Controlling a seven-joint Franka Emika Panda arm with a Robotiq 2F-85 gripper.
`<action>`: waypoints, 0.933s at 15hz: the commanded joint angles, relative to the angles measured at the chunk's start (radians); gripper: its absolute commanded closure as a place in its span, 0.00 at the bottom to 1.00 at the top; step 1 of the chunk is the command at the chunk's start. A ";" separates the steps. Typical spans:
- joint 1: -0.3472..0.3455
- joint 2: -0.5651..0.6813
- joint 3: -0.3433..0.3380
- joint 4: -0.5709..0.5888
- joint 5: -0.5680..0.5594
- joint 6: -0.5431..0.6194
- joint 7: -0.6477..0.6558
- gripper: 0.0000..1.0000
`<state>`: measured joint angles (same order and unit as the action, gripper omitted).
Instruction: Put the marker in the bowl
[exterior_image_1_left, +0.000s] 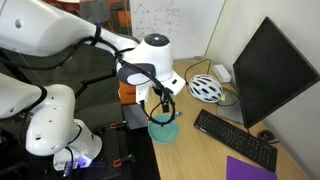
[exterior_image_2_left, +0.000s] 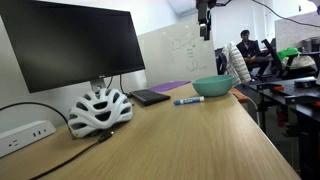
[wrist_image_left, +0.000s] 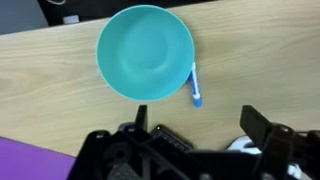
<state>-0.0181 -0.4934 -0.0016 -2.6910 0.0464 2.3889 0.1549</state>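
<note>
High above the light wooden tabletop (wrist_image_left: 40, 90), the tool (wrist_image_left: 195, 135) hovers empty, fingers apart. In the wrist view, a blue-and-white marker (wrist_image_left: 195, 85) lies just right of the smooth teal bowl (wrist_image_left: 145, 52). This looks like the approach step; next it should descend and grip the marker.

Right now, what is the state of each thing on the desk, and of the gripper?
bowl: upright on the desk, empty.
marker: lying flat on the desk beside the bowl, not in it.
gripper: above the bowl and marker, jaws open, holding nothing.
monitor: screen dark.
helmet: resting on the desk.
</note>
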 joint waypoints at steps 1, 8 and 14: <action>-0.007 -0.001 0.007 0.002 0.005 -0.004 -0.004 0.00; 0.052 0.248 0.009 0.148 0.023 -0.001 -0.086 0.00; 0.042 0.611 0.008 0.366 -0.001 -0.006 -0.236 0.00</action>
<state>0.0314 -0.0075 0.0044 -2.4212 0.0658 2.3900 -0.0237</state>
